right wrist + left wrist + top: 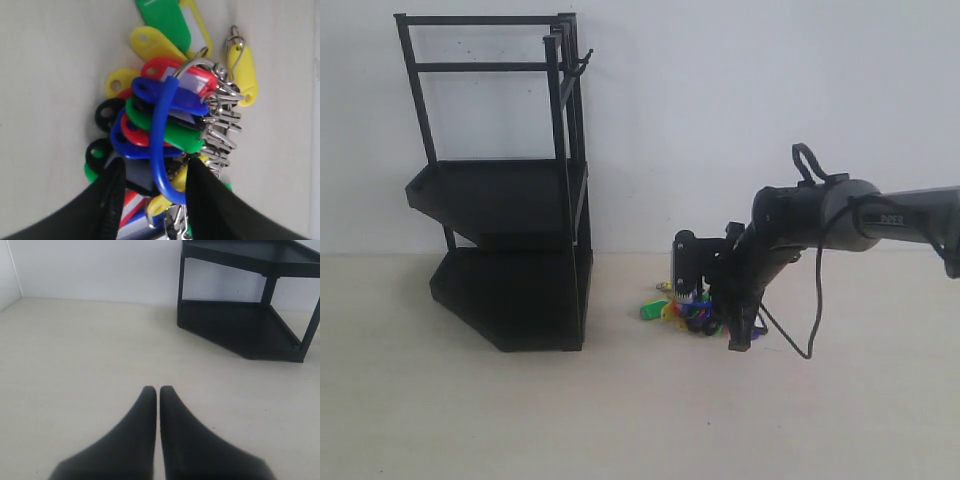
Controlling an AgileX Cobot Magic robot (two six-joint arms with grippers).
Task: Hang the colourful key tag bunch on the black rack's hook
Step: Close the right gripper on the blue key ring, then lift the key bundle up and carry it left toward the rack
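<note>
Grey arm, looping black cable

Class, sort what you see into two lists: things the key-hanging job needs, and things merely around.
Needed: key bunch, rack, hook, right gripper.
Merely around: left gripper, table, wall.

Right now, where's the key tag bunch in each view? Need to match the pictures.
Exterior: key tag bunch lies on the table, lower centre, right of the black rack.
Left wrist: not in it; only the rack's lower tiers show, upper right.
Right wrist: fills the centre, between the open jaws of the right gripper.
Shared landmark: the pale table, in all three.
</note>
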